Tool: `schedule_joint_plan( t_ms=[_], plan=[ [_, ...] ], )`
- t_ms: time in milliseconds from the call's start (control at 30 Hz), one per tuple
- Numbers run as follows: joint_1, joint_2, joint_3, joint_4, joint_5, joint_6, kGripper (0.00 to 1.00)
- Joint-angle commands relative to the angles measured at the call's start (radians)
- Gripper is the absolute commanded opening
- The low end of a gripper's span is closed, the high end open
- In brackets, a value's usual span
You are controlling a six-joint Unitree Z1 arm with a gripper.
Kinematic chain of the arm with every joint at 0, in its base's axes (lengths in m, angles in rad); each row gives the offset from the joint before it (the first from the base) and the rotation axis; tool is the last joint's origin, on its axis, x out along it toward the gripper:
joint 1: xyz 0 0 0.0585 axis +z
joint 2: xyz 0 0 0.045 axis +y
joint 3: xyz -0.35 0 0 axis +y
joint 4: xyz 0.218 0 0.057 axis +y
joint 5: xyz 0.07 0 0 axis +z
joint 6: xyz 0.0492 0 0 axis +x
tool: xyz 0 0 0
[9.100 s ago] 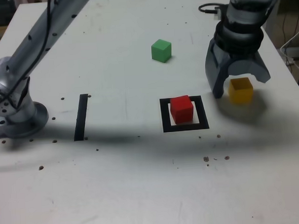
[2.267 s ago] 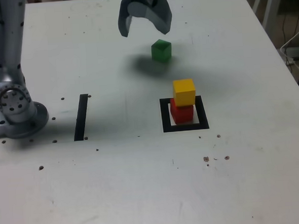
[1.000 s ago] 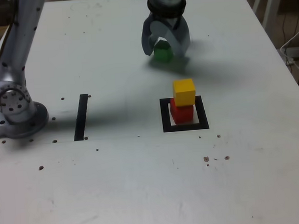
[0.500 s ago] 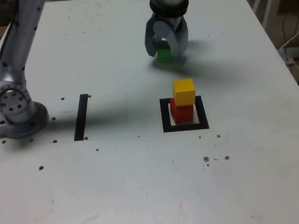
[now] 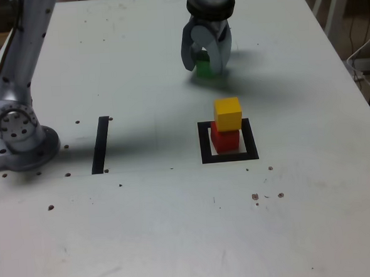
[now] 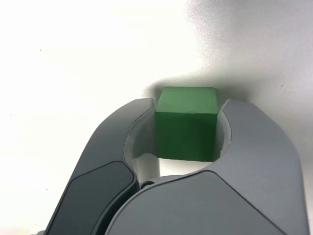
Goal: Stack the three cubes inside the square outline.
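Broadly, largest to smallest:
Desk (image 5: 178, 239): white surface; the near half and the exterior view's right side lie bare, apart from small dark specks.
Arm (image 5: 18, 86): its base stands near the desk edge on the exterior view's left, and the links reach across toward the far edge.
Gripper (image 5: 207, 63): down at the desk surface near the far edge, fingers pointing down; both jaws are closed in to either side of the green cube (image 6: 186, 122), and the wrist view shows the pads against its two side faces.
Square outline (image 5: 204, 143): black tape frame around mid-desk, well apart from the gripper.
Black strip (image 5: 100, 144): straight tape line toward the exterior view's left, apart from the outline, with open desk between them.
Red cube (image 5: 225, 140): sits inside the outline on its white centre.
Yellow cube (image 5: 227, 113): rests on top of the red one, roughly in line with it.
Green cube, place: on the desk toward the far edge, beyond the stack, with a clear gap between them.
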Motion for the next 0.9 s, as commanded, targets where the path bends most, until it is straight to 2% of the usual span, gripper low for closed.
schedule_joint_plan(
  t_ms=[0,167,333,500,667,867],
  plan=[
    [0.0,-0.007,-0.005,0.002,0.0,0.0,0.11],
    [-0.018,-0.054,-0.022,0.028,-0.012,-0.008,0.11],
    [-0.062,-0.135,-0.059,0.102,-0.053,-0.056,0.11],
    [-0.112,-0.187,-0.077,0.171,-0.087,-0.154,0.11],
    [-0.188,-0.239,-0.073,0.237,-0.082,-0.311,0.11],
    [-0.335,-0.293,-0.119,0.35,-0.041,-0.545,0.11]
  ],
)
